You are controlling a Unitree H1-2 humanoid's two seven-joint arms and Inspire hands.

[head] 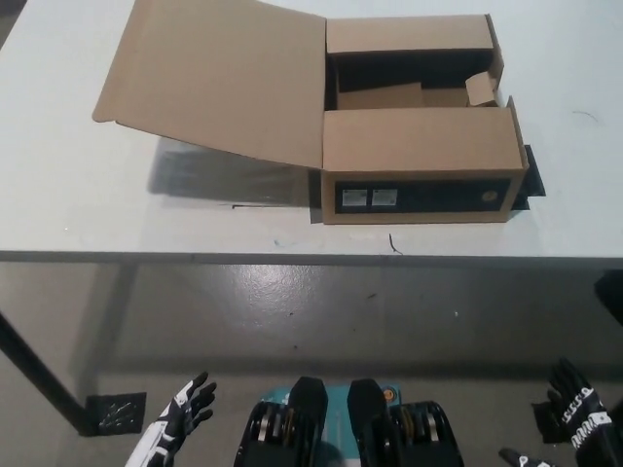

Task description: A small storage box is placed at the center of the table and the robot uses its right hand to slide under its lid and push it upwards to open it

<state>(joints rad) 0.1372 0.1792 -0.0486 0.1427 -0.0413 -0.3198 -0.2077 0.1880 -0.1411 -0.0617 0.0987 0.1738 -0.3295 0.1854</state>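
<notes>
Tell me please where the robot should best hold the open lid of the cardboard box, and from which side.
Probably the lid's free left edge, coming from the left: it hangs raised above the table, casting a shadow, so fingers could slip beneath.

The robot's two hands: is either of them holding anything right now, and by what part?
Nothing is held. The left hand and the right hand are both low, below the table edge, fingers spread, far from the open cardboard box.
</notes>
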